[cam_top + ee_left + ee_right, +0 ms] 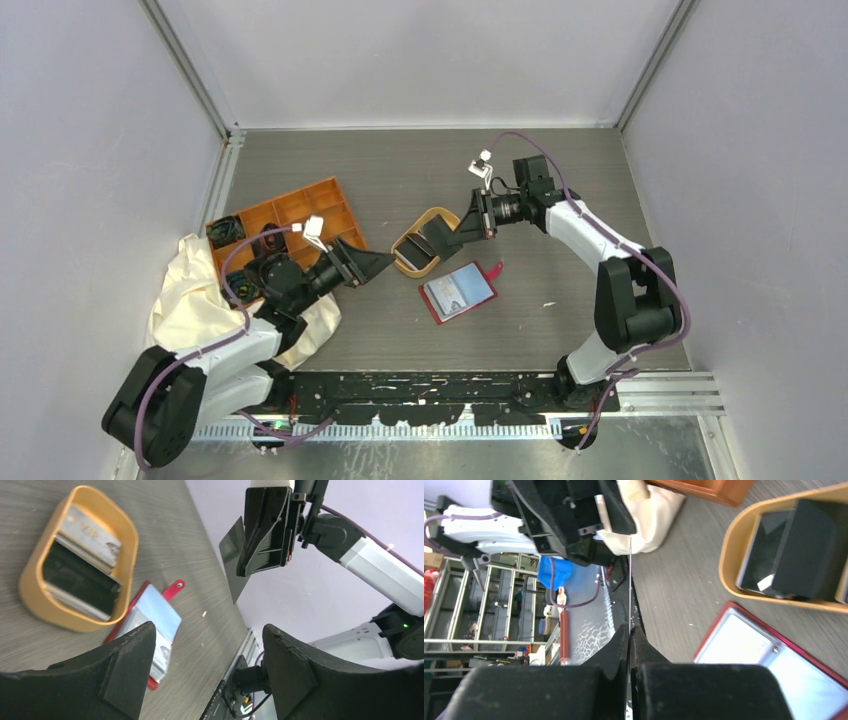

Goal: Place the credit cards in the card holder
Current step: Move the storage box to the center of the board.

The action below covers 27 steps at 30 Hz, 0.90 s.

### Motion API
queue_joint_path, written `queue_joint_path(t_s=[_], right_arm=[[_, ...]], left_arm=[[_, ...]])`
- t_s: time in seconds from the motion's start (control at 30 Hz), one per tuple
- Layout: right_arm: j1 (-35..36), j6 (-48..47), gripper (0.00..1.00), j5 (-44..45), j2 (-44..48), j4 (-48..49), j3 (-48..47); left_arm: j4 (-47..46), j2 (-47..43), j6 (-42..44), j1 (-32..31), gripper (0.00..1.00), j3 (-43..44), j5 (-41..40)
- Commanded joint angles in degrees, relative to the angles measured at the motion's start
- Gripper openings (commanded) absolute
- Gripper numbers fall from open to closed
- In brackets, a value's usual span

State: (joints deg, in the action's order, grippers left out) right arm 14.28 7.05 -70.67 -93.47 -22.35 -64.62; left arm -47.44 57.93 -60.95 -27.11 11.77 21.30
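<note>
The red card holder (458,292) lies open on the table, its clear sleeves facing up; it also shows in the left wrist view (159,625) and the right wrist view (769,655). My right gripper (458,228) is shut on a dark credit card (432,240) and holds it above the oval tan dish (402,262). The right wrist view shows that card edge-on (630,580) between the shut jaws (629,627). More cards, dark (804,550) and pale (90,530), lie in the dish. My left gripper (380,262) is open and empty, left of the dish, facing the held card (234,560).
An orange compartment tray (290,215) stands at the back left, with a cream cloth (190,290) beside it under the left arm. Grey walls enclose the table on three sides.
</note>
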Motion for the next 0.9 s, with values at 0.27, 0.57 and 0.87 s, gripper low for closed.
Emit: queue_joint_path(t_s=[0.27,0.57,0.87], right_arm=[[4.6,6.1,0.01,-6.0,8.3,12.6,1.7],[7.0,5.3,0.01,-6.7,8.4,12.3,1.7],[8.1,5.0,0.05,-5.5,7.9,12.0,1.8]], left_arm=[[-19.6,10.3,0.4,-7.6,0.63,9.3,0.2],[-21.8,15.0,-0.7,-7.9,0.41,12.7,1.1],[-23.3,16.1,-1.0,-8.1,0.00,13.6,3.4]])
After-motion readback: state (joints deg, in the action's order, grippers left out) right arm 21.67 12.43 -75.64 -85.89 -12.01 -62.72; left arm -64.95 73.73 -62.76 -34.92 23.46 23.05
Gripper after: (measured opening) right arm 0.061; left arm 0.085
